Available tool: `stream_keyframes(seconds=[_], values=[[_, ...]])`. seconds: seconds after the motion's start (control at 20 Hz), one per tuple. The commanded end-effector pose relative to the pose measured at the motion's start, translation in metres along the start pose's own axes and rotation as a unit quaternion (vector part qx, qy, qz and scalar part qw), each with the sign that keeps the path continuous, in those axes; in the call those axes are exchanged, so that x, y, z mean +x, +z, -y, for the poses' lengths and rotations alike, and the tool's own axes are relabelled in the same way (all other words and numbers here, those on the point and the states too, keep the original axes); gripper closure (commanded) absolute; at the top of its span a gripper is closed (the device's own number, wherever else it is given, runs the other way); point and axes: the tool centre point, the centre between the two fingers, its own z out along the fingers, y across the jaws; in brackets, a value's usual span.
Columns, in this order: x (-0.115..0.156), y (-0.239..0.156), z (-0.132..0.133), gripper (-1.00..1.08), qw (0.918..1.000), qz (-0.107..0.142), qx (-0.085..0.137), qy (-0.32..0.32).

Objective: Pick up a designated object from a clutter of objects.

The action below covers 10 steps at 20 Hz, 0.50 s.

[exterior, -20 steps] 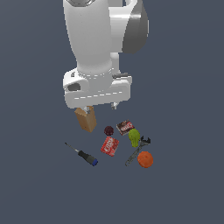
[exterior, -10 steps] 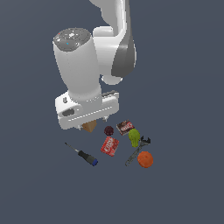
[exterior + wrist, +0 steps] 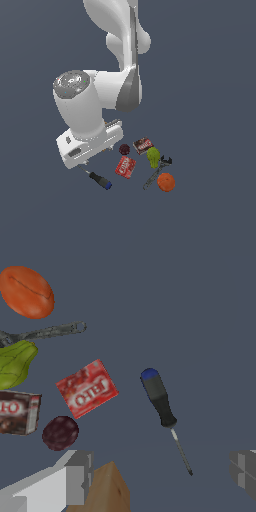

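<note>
Below the spread, empty pincer (image 3: 155, 476) lie one screwdriver (image 3: 160, 402), one red packet (image 3: 87, 388) and one orange (image 3: 26, 292).

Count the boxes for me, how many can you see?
2. A red-brown box sits beside the dark ball and green fruit. A tan box sits close under the end effector, hidden by the arm in the exterior view. More may be hidden.

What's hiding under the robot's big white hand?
In the exterior view the robot's hand covers the tip of the screwdriver shaft. The wrist view shows a tan cardboard box below it too, only partly in frame. The jaws stand open.
</note>
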Motion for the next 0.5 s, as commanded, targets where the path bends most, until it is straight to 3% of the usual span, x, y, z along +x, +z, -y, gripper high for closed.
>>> stream_keyframes(seconds=[0.0,0.45], values=[[-0.002,0.015,-0.009,-0.92,0.9996,0.001,0.000,-0.029],[-0.012,0.071,-0.037,-0.92,0.9920,0.004,0.002,-0.126]])
